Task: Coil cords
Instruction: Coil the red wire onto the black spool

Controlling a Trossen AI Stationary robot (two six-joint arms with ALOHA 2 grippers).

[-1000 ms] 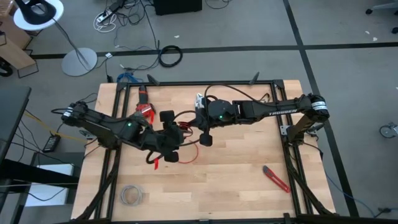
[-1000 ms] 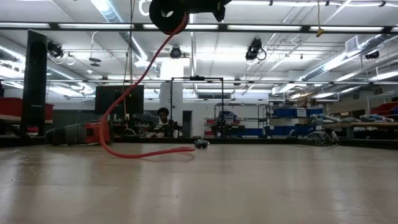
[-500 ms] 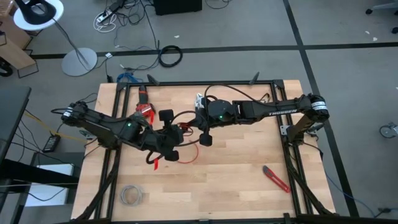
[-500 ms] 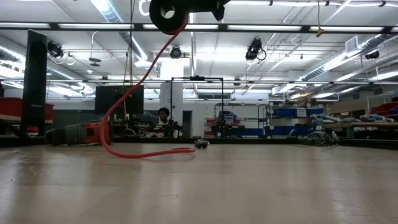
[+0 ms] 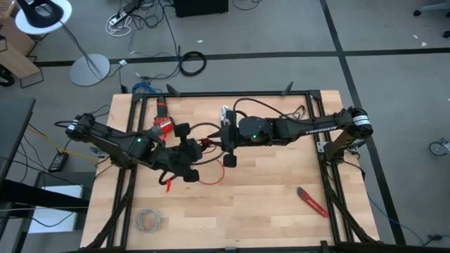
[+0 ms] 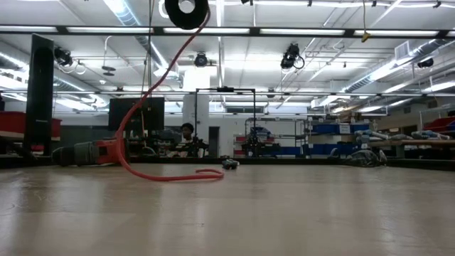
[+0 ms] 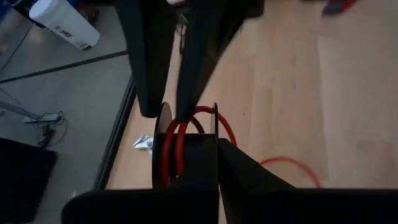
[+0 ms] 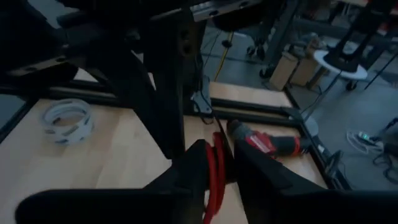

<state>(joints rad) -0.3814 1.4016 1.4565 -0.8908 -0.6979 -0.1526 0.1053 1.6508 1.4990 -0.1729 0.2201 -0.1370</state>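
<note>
Left gripper (image 5: 191,151) clenched on red cord (image 7: 177,140), loops pinched between fingers. Right gripper (image 5: 226,144) just beside, fingers parted around same loops. Cord tail (image 6: 167,176) hangs from grippers, curls on table (image 5: 267,190) below. Beyond: grey wire bundle (image 5: 148,221), red cutter (image 5: 311,202), red drill (image 8: 267,144) at table edge.

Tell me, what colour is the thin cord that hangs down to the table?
Bright red. The cord shows best in the low view.
</note>
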